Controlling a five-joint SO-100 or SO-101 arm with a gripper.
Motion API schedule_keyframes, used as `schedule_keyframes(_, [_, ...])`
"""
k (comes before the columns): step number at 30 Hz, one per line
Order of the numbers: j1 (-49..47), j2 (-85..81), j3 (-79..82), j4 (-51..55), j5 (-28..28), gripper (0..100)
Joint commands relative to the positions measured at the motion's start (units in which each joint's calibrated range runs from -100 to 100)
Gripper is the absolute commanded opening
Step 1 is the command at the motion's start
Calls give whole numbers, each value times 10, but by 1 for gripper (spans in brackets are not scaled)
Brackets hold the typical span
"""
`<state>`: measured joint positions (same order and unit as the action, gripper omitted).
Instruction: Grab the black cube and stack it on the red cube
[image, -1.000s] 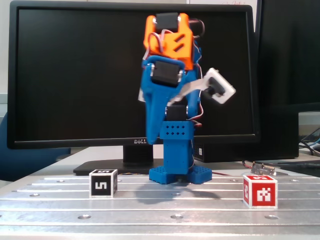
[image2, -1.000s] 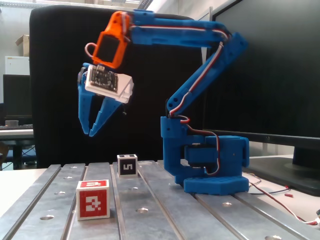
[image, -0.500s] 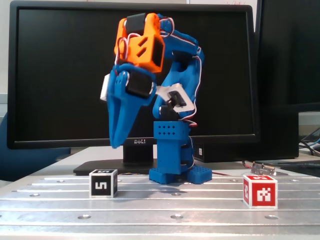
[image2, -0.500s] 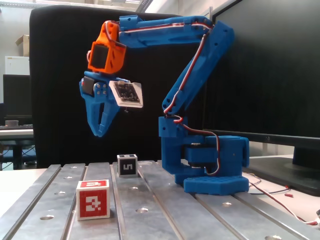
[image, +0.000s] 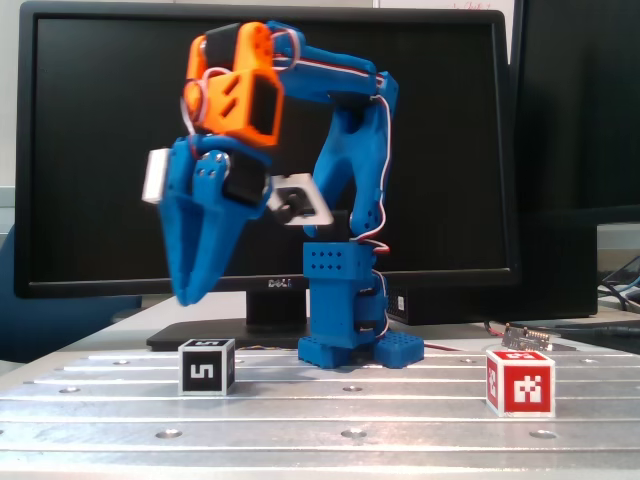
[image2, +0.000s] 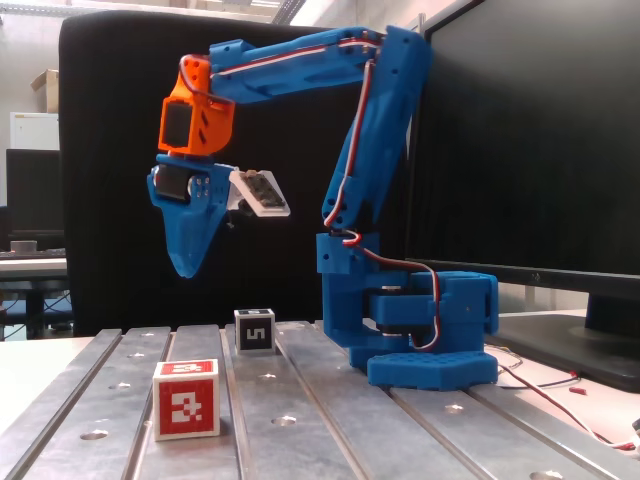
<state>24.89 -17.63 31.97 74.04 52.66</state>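
black cube (image: 207, 367) – lower left of frame, on bench (image: 330, 420), free | red cube (image: 520, 381) – lower right, well apart | end effector (image: 188, 296) – above black cube, empty, fingers nearly together | risk we log: descending unopened topples cube

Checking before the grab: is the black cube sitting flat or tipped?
Flat. The black cube rests squarely on the metal table, its "5" face upright in both fixed views, untouched below the gripper.
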Motion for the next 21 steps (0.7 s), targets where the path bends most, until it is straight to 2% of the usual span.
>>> schedule_keyframes(1, [31,16,-33,1,64,1])
schedule_keyframes(5, [61,30,-32,1,125,1])
schedule_keyframes(8, [73,30,-26,-2,149,1])
schedule_keyframes(15, [65,23,6,-6,228,1])
schedule_keyframes(21, [76,25,18,5,240,1])
